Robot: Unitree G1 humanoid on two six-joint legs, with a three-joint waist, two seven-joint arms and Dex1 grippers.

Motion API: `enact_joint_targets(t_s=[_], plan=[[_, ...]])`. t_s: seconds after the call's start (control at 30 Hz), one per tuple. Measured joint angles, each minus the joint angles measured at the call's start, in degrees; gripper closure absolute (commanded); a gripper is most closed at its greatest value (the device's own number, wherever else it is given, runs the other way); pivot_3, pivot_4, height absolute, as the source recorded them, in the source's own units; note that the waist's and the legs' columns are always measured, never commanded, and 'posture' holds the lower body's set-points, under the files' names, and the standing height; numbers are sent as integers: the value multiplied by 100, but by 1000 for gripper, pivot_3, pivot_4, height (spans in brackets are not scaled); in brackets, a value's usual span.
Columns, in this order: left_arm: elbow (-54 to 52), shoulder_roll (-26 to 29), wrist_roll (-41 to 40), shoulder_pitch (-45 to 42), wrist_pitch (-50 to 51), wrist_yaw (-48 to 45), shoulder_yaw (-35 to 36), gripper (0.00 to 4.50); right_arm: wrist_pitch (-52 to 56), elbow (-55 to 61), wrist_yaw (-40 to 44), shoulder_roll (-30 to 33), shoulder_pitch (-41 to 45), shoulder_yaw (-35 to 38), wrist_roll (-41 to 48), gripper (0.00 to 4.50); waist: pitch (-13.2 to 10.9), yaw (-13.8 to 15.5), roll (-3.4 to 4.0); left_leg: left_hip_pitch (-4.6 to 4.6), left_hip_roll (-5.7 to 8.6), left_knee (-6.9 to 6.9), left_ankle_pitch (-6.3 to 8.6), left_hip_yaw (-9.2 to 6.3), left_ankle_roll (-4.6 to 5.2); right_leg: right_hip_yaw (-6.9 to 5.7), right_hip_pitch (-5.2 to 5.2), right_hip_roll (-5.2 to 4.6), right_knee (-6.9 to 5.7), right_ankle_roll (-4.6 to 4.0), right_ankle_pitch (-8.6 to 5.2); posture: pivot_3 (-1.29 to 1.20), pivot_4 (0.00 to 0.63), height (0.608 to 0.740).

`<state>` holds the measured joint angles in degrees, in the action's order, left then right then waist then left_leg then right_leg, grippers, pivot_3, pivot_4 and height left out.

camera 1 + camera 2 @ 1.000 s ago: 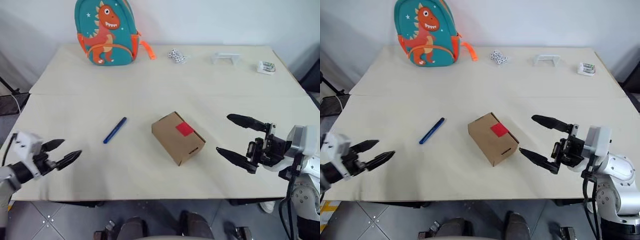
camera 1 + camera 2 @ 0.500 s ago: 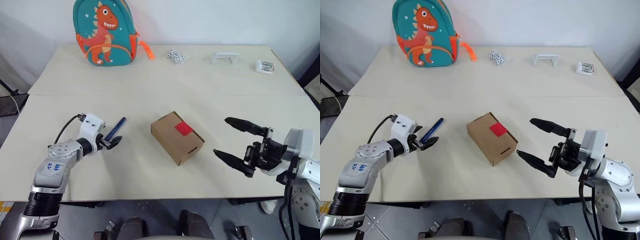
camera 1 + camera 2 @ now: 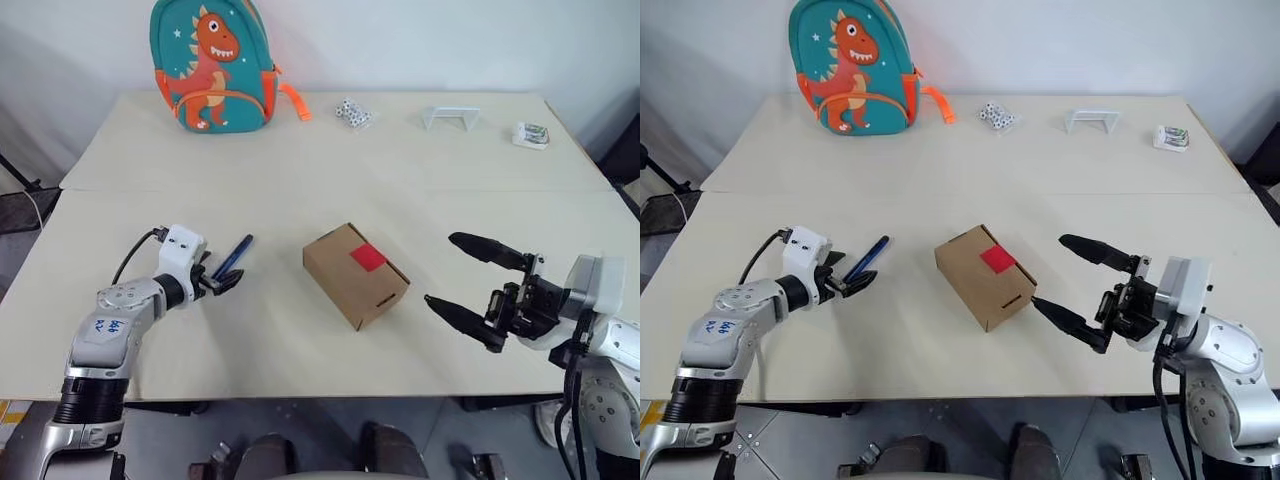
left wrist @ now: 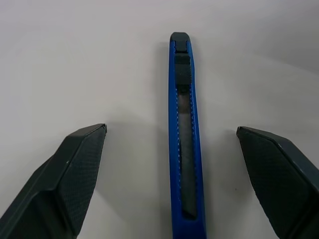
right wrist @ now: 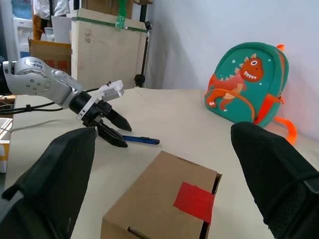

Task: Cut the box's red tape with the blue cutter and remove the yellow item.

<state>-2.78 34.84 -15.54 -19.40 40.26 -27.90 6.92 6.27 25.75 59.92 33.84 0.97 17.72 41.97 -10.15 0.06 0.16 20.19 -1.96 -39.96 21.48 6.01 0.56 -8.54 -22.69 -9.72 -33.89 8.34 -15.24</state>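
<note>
A blue cutter lies flat on a pale surface, its long axis running diagonally, the far end angled away toward the right. The left gripper straddles its near end with jaws wide, not touching it. To the cutter's right sits a closed cardboard box with red tape on top. The right gripper hovers just right of the box, jaws wide and empty.

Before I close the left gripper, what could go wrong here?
The blue cutter lies flat on the table between the open left gripper fingers; closing could roll or skid it rather than grip. The box sits loose, with the open right gripper beside it, so it might slide during cutting.
</note>
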Motion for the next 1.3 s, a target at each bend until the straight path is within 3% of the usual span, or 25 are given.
enact_joint_targets(t_s=[0.4, 0.7, 0.87, 1.07, 1.2, 1.3], plan=[[85, 153, 22, -9, 42, -118, 32, 3538, -12, 74, -184, -61, -3, -149, -8, 0, 8, -7, 13, -6, 0, 3, 2, -3, 3, 12, -1, 0, 1, 0, 0, 0, 150, 740], [170, 413, 167, 5, -493, -619, -205, 3538, -12, 73, -198, -61, 33, -152, -46, 0, 8, 15, 14, -2, 1, 3, 3, 2, 4, 11, -3, 0, 3, 0, 0, 0, 150, 740], [330, 947, 119, 100, -1413, -2046, -535, 3538, 13, 73, -218, -20, 10, -153, -55, 0, 6, -2, 10, 15, 1, 4, 3, 20, 4, 9, -22, 0, 4, 0, 0, 0, 150, 740], [85, 2000, -4, 47, -2121, -3939, -767, 3538, 352, 99, -342, 510, -263, 19, -64, 0, 3, 15, 8, 41, 1, 2, 4, 42, 5, 16, -57, 0, 3, -1, 0, 0, 150, 740], [-568, 1890, -78, -50, -2102, -4380, -1175, 3538, 561, 218, -444, 761, -488, 274, -48, 0, 2, 53, 6, 43, 2, 1, 5, 55, 8, 27, -65, 0, 2, 0, 0, 0, 150, 740], [-1038, 1465, -60, -131, -1823, -4289, -1652, 3538, 750, 374, -476, 920, -765, 410, -37, 0, 1, 89, 5, 43, 2, -1, 5, 66, 10, 39, -68, 4, 2, 0, 0, 0, 150, 740]])
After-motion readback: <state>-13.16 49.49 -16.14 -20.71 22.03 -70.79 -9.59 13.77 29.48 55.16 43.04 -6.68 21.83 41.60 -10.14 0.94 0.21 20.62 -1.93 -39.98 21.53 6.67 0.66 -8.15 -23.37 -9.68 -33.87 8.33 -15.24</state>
